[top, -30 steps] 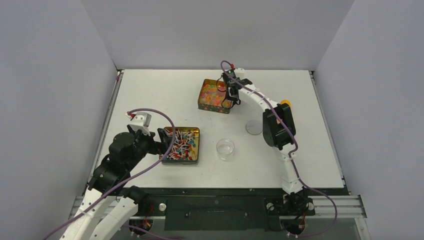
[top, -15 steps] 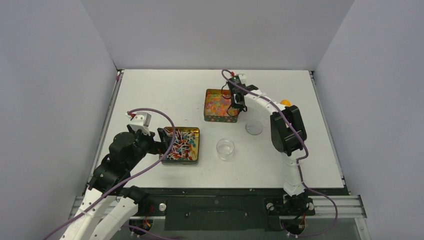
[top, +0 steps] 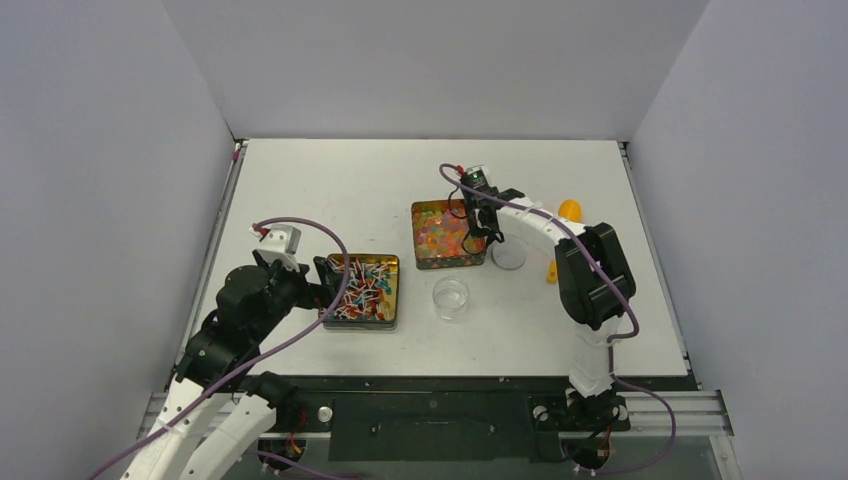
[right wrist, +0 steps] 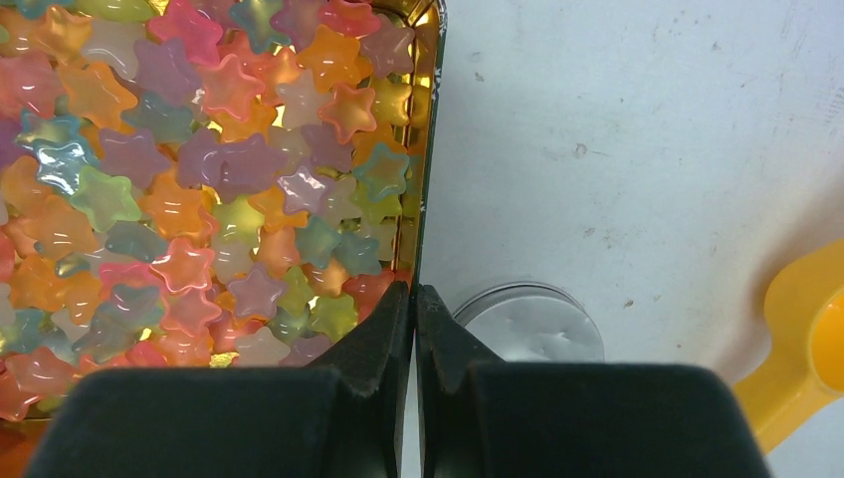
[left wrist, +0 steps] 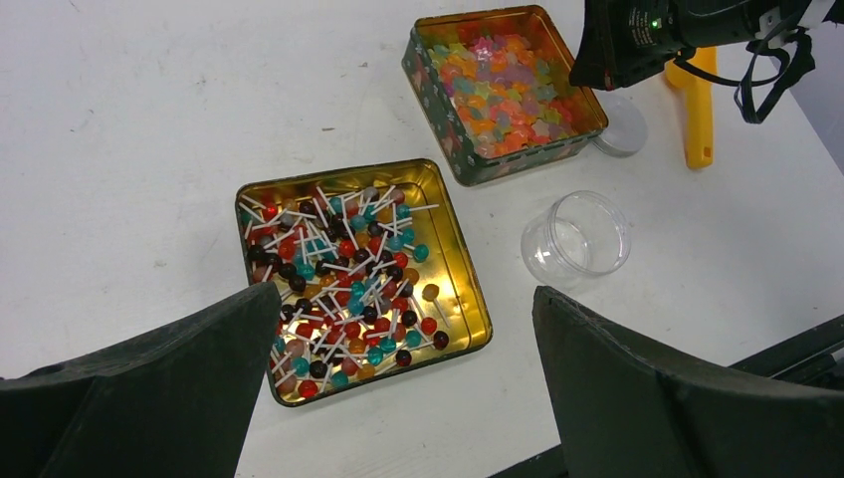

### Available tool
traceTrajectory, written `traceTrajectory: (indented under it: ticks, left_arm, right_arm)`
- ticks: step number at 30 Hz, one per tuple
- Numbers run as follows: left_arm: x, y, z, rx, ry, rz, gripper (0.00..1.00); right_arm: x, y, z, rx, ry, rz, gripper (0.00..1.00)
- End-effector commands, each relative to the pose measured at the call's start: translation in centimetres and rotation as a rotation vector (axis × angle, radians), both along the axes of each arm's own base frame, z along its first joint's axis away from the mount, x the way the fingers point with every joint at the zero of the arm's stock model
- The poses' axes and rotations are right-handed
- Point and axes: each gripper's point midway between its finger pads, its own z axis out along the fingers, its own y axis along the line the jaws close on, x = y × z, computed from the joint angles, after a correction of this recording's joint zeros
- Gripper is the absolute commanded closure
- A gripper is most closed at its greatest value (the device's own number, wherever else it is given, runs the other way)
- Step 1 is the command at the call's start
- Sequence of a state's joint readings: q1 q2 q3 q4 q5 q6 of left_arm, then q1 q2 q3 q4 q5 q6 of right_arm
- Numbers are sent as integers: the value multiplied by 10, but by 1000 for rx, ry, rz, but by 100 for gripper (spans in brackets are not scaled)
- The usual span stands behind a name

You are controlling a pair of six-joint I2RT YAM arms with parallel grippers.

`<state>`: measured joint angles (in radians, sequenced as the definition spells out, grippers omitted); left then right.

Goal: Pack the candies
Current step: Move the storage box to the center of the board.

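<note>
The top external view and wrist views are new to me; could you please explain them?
Two robot arms are bolted at the near edge of a table. The top view looks down from above; each wrist view looks past that arm's own gripper. On the table are lollipops in a shallow tin, star-shaped candies in a deeper tin, a clear jar, a round lid and an orange scoop. The left gripper hangs open by the shallow tin, holding nothing. The right gripper is shut on the deeper tin's wall.
</note>
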<state>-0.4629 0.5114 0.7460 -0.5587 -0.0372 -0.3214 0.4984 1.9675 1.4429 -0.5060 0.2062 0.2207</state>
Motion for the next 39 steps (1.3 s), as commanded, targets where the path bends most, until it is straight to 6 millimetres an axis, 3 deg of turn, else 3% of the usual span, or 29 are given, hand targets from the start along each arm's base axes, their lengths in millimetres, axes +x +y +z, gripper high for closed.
traceTrajectory:
  ticks: [1,9,16,23,29,39]
  left_arm:
    - [0,3,4,-8,-15,17,4]
    - [0,3,3,-9,-11,14,4]
    - [1,3,3,-5,-9,18,4]
    - [1,7,4,-4,-16,35,4]
    - [1,13,8,-9,-33,70,4]
    - [0,20,13,-20,-54,104,4]
  right_arm:
    - [-20,10,8,5,-4,104,100]
    - [-33,17,20,18,-45,127,100]
    - [-36,16,51,18,-134,100,80]
    - [-47,20,90,10,-216,64,71]
    - [-80,48,104,100,-219,59,65]
    - [-143,125,117,299,-224,78,64]
